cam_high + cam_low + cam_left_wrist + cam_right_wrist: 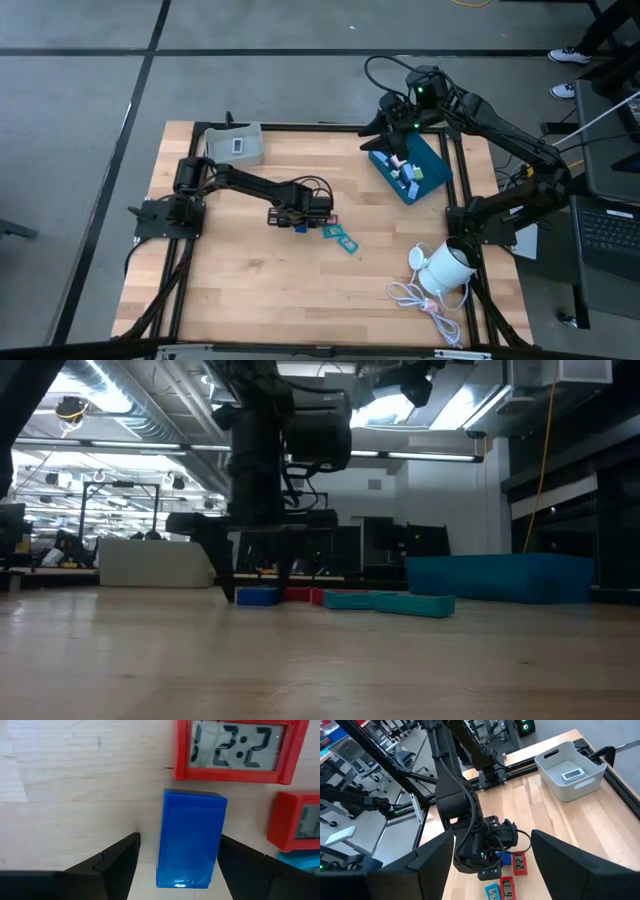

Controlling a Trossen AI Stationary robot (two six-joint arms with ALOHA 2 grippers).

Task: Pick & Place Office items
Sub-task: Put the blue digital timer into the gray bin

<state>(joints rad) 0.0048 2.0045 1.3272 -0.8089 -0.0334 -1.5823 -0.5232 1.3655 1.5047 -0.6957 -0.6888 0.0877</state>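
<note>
A dark blue block lies flat on the wooden table near its middle. My left gripper points straight down over it, open, with one finger on each long side. Beside the block lie two red clock-like pieces and teal pieces. In the low view the left gripper reaches down to the block. My right gripper hangs open and high over the blue tray at the far right. My left gripper comes at the blue block from above, its fingers on either side of the block. One finger stands right against a long side; whether it touches I cannot tell. The other finger is clear of the block, which lies flat on the table.
The blue tray holds several small pieces. A grey tray with one flat piece stands at the far left. A white round object with a coiled cable sits at the near right. Bare wood lies along the near side.
</note>
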